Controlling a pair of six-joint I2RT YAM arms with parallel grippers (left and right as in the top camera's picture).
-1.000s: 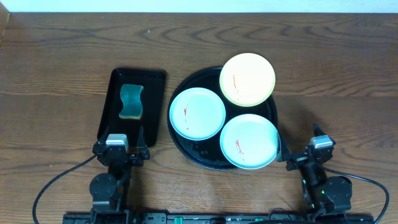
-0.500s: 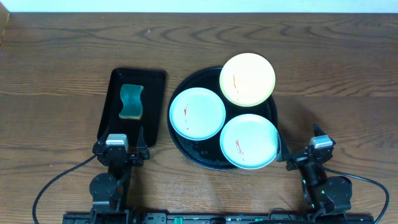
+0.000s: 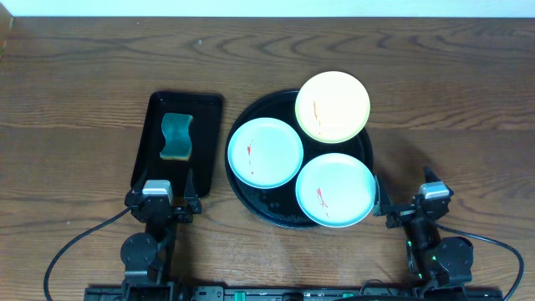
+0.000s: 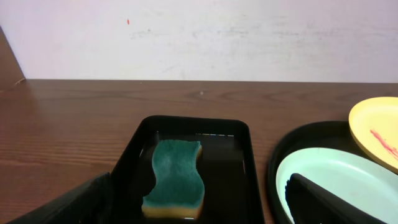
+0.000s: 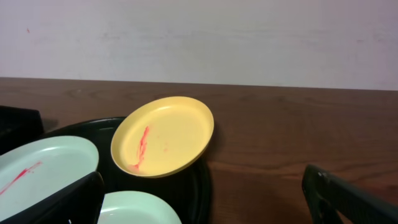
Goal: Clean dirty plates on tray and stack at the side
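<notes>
The round black tray (image 3: 269, 204) holds three plates. A pale yellow plate (image 3: 333, 106) with a red smear lies at its back right and tilts over the rim; it also shows in the right wrist view (image 5: 163, 136). A mint plate (image 3: 265, 151) with a red smear lies at the left. A second smeared mint plate (image 3: 334, 190) lies at the front right. My left gripper (image 3: 165, 191) is open and empty near the table's front edge. My right gripper (image 3: 405, 201) is open and empty, just right of the tray.
A small rectangular black tray (image 3: 201, 125) with a green sponge (image 3: 175, 136) lies left of the round tray, right in front of the left gripper; the sponge shows in the left wrist view (image 4: 175, 178). Bare wooden table (image 3: 451, 109) surrounds both trays.
The right gripper has shifted very slightly to the right. Plates, sponge and left arm have not moved.
</notes>
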